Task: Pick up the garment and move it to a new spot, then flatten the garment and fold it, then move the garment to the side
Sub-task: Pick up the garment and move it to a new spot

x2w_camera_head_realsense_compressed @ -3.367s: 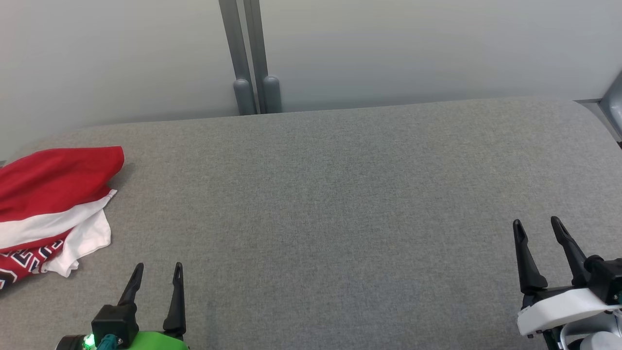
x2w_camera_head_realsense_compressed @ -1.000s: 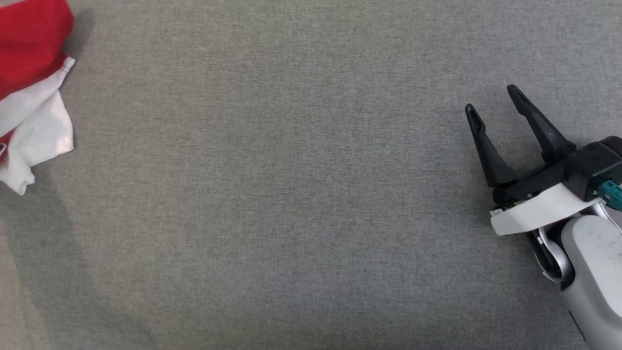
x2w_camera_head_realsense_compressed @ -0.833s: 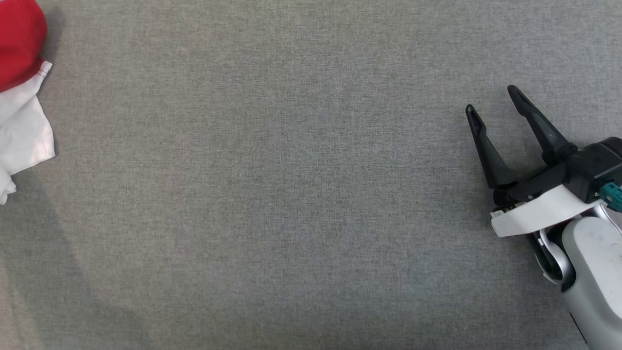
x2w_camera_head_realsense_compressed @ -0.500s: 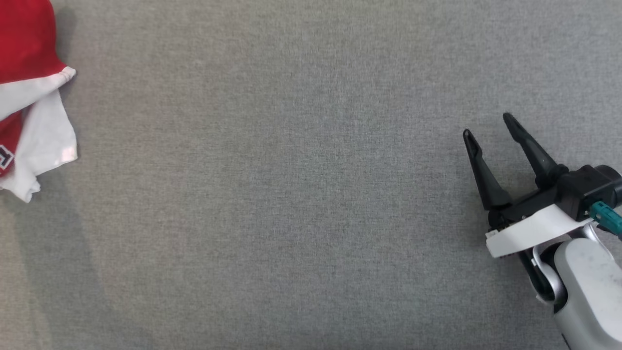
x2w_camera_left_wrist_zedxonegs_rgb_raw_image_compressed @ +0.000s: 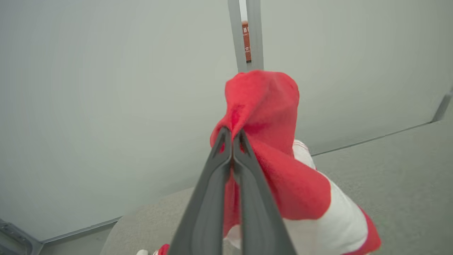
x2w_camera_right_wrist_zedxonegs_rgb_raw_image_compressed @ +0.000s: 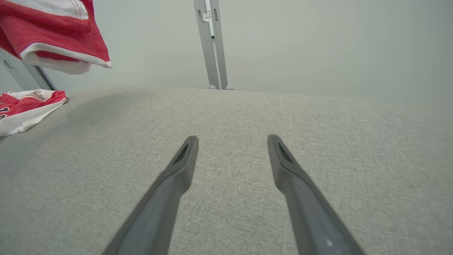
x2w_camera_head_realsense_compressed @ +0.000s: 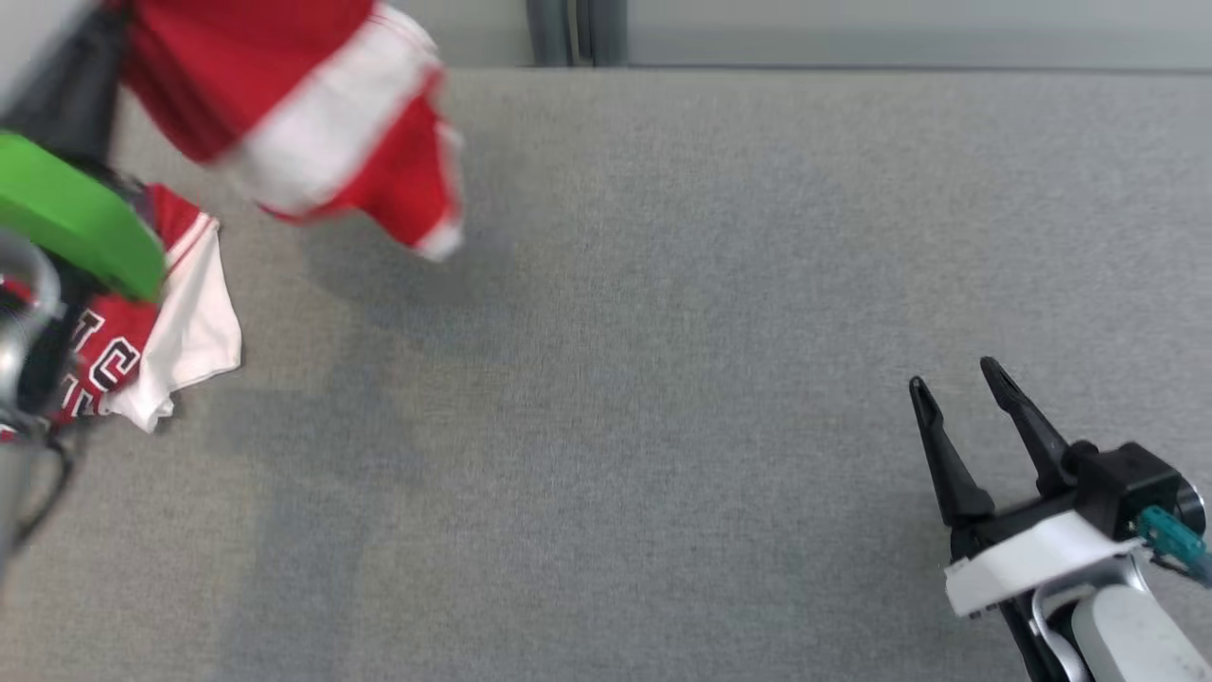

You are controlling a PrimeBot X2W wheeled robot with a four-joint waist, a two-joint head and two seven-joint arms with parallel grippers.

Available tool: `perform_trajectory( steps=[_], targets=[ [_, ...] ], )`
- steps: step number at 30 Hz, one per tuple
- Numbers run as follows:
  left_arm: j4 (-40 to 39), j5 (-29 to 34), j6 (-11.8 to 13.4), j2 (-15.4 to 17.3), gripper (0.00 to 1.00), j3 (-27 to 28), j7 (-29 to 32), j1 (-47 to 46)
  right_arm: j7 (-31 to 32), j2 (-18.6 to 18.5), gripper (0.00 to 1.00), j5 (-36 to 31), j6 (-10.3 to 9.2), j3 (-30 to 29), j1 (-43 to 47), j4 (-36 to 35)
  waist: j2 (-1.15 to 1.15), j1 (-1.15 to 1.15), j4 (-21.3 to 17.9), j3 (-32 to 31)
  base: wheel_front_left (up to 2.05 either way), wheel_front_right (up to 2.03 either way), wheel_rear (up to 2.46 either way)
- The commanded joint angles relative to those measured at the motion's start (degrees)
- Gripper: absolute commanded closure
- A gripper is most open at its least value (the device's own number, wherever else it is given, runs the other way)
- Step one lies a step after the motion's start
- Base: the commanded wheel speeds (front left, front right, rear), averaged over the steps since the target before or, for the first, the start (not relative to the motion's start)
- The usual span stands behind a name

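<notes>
Grey woven cloth covers the table [x2w_camera_head_realsense_compressed: 663, 379], which runs from the near edge back to a pale grey wall [x2w_camera_left_wrist_zedxonegs_rgb_raw_image_compressed: 106, 88]. Two grey upright posts [x2w_camera_right_wrist_zedxonegs_rgb_raw_image_compressed: 212, 46] stand side by side at the wall, just behind the table's far edge.

Left gripper [x2w_camera_left_wrist_zedxonegs_rgb_raw_image_compressed: 232, 132]: fingers pressed together, pinching a fold of red cloth between the tips. The cloth bunches into a peak above the tips and drapes down on the right side of the fingers. A green cover [x2w_camera_head_realsense_compressed: 76, 218] on that arm shows at the far left of the head view.

Garment [x2w_camera_head_realsense_compressed: 284, 104]: a red and white jersey. It hangs in the air over the left far corner of the table, motion-blurred in the head view, with a white band across the red and a white hem at its lowest point. It casts a soft shadow [x2w_camera_head_realsense_compressed: 407, 275] on the cloth below. Another garment lies on the table at the left edge: a white sleeve or hem [x2w_camera_head_realsense_compressed: 194, 332], beside red cloth with dark-outlined lettering [x2w_camera_head_realsense_compressed: 90, 350]. The raised and lying garments are separate.

Right gripper [x2w_camera_head_realsense_compressed: 953, 373]: fingers spread wide, nothing between them, at the near right of the table, well apart from the garment, tips pointing toward the far wall. Contact with the table cannot be judged.
</notes>
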Motion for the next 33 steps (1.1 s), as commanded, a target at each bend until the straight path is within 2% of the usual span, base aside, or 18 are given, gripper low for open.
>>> perform_trajectory(
  steps=[1,6,11,14,16,21,28,30,33],
  targets=[
    [-4.95,-1.23,1.52,-0.43,1.0,-0.47,1.54,3.68,-0.18,0.45,0.0,0.3,0.0,-0.54,1.95,-0.32,0.0,0.01,-2.62,-8.12,0.0,0.0,0.0],
    [-24.43,-6.15,6.88,-0.85,1.0,-2.01,8.03,14.84,-0.18,1.11,0.0,-0.01,0.0,-2.2,5.26,-1.36,0.0,0.01,-6.0,-9.99,0.0,0.0,0.0],
    [-39.01,-9.46,11.94,1.96,1.0,-3.31,14.2,23.98,-0.18,1.9,0.0,-0.04,0.0,-3.4,7.31,-2.19,0.0,0.01,-10.04,-10.06,0.0,0.0,0.0],
    [-42.08,-9.85,12.6,2.69,1.0,-5.24,16.04,26.95,-0.18,2.5,0.0,0.06,0.0,-3.6,7.88,-2.25,0.0,0.01,-12.42,-9.62,0.0,0.0,0.0],
    [-41.55,-9.66,12.18,1.52,1.0,-7.94,17.13,28.09,-0.18,2.98,0.0,0.02,0.0,-3.38,7.64,-2.28,0.0,0.01,-14.47,-9.07,0.0,0.0,0.0],
    [-31.65,-8.75,10.61,-4.97,1.0,-13.63,16.74,25.58,-0.18,4.39,0.0,0.22,0.0,-3.15,6.52,-2.38,0.0,0.01,-18.57,-7.82,0.0,0.0,0.0],
    [-2.97,0.02,11.54,-16.51,1.0,-16.27,7.8,14.33,-0.18,6.01,0.0,0.28,0.0,-1.67,5.25,-1.74,0.0,0.01,-23.68,-5.4,0.0,0.0,0.0],
    [4.72,-0.12,11.26,-19.88,1.0,-16.46,6.08,11.8,-0.18,6.17,0.0,0.36,0.0,-1.32,4.89,-1.5,0.0,0.01,-24.8,-4.81,0.0,0.0,0.0],
    [15.24,2.61,11.45,-21.39,1.0,-16.82,3.19,7.61,-0.18,6.43,0.0,0.4,0.0,-0.67,4.46,-1.22,0.0,0.01,-26.25,-4.21,0.0,0.0,0.0]
  ],
)
